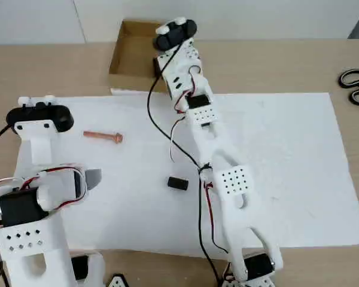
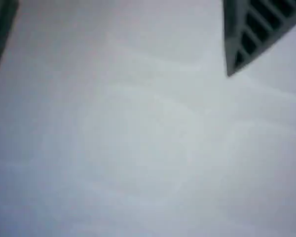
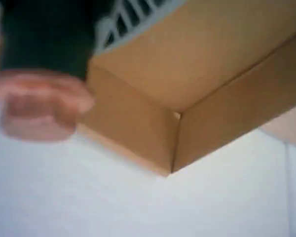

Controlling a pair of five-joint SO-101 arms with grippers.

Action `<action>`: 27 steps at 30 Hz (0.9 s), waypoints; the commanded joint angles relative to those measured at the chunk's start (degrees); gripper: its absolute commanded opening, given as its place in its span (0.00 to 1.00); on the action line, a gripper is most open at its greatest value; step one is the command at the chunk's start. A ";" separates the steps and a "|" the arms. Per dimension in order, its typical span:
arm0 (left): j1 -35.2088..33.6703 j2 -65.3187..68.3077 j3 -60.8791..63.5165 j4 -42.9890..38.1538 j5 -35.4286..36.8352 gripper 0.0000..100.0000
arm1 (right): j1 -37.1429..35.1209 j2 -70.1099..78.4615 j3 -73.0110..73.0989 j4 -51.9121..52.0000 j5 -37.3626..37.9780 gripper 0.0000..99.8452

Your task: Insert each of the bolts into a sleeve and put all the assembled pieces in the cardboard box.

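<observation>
Scissors [image 1: 356, 85] lie on the table [image 1: 48, 66] — apparently just off the white sheet [image 1: 287, 155].

This is looking like a small robotics lab or maker's bench. Two white plastic arms, the left arm [image 1: 30, 221] and the right arm [image 1: 227, 185], are standing side by side with motors showing and red and black wires trailing loose. A white sheet [image 1: 287, 167] is covering a pale wooden worktop [image 1: 275, 66], scissors [image 1: 356, 85] are lying near its edge, a cardboard box [image 1: 128, 57] is sitting at the back, and a plain white wall [image 1: 257, 18] is closing off the space behind.
</observation>
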 commanded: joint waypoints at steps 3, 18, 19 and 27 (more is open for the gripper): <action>0.26 -0.70 -2.07 -0.09 -0.35 0.28 | -0.48 3.65 -9.41 -1.36 3.43 0.07; 0.26 -0.70 -2.07 -0.09 -0.35 0.28 | -0.48 5.93 -14.07 -0.92 11.08 0.20; 0.26 -0.70 -2.07 -0.09 -0.35 0.28 | -0.40 5.93 -15.74 0.57 11.08 0.20; 0.26 -0.70 -2.07 -0.09 -0.44 0.28 | 0.92 5.67 -30.24 15.96 10.81 0.20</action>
